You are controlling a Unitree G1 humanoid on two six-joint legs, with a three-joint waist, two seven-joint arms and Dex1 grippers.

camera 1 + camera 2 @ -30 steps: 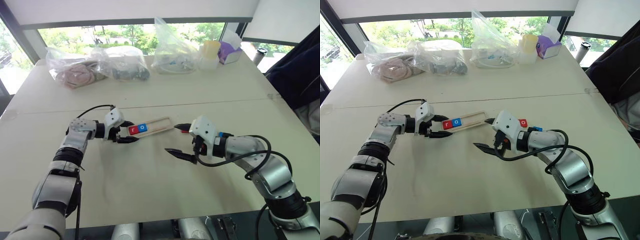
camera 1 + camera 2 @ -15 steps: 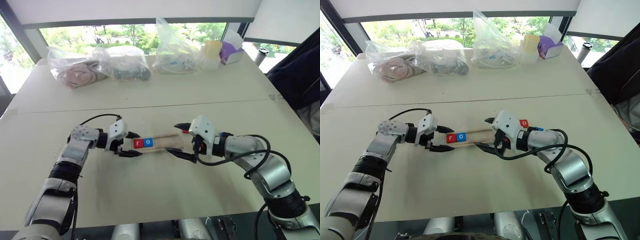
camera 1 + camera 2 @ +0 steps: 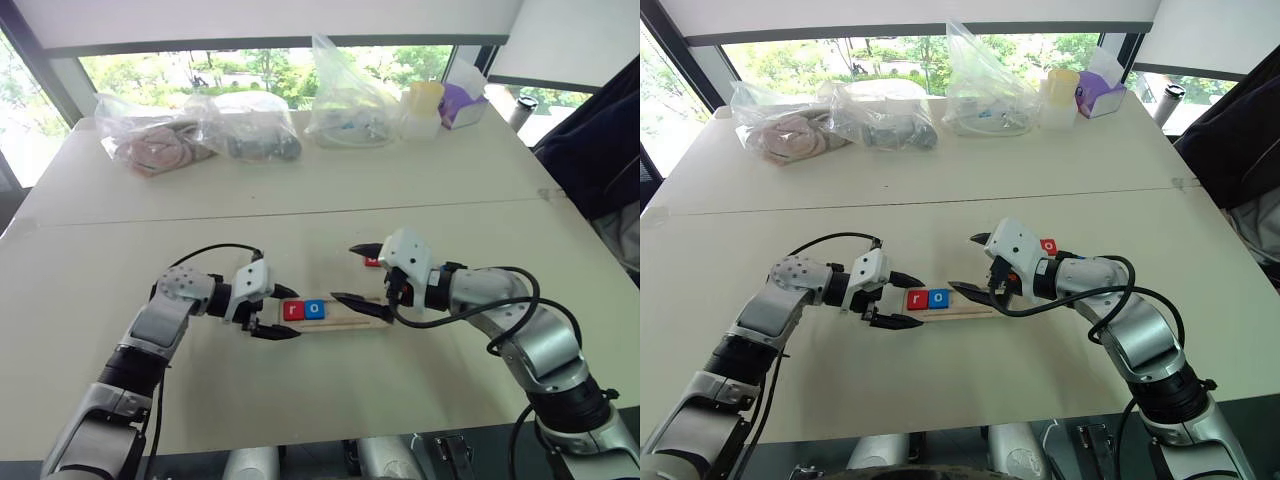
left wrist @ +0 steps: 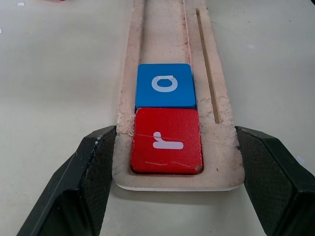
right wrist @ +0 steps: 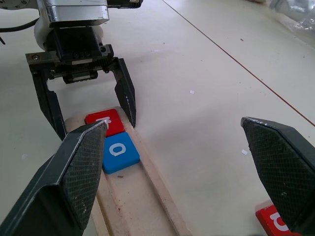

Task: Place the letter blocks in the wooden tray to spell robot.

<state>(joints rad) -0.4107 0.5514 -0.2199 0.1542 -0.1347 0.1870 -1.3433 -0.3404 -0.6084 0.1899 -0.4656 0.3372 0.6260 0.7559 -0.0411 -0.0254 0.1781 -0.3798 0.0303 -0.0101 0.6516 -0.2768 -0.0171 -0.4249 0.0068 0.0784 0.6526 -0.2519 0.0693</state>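
The wooden tray (image 3: 350, 318) lies across the table in front of me. A red "r" block (image 4: 166, 141) and a blue "o" block (image 4: 166, 85) sit side by side in its left end. My left gripper (image 3: 283, 311) is shut on that end of the tray, one black finger (image 4: 93, 172) against each long edge. My right gripper (image 3: 345, 272) stands open and empty over the tray's right end, its lower finger just above the wood. A red "b" block (image 3: 1047, 245) lies on the table just behind the right gripper.
Several clear plastic bags (image 3: 250, 125) line the far side of the table, with a yellow-lidded cup (image 3: 421, 107) and a purple box (image 3: 461, 100) at the back right. A dark shape (image 3: 595, 150) stands past the table's right edge.
My left gripper has drawn the tray, with its two blocks, toward me and to the right, so its right end now lies under the right gripper. The right arm has stayed put.
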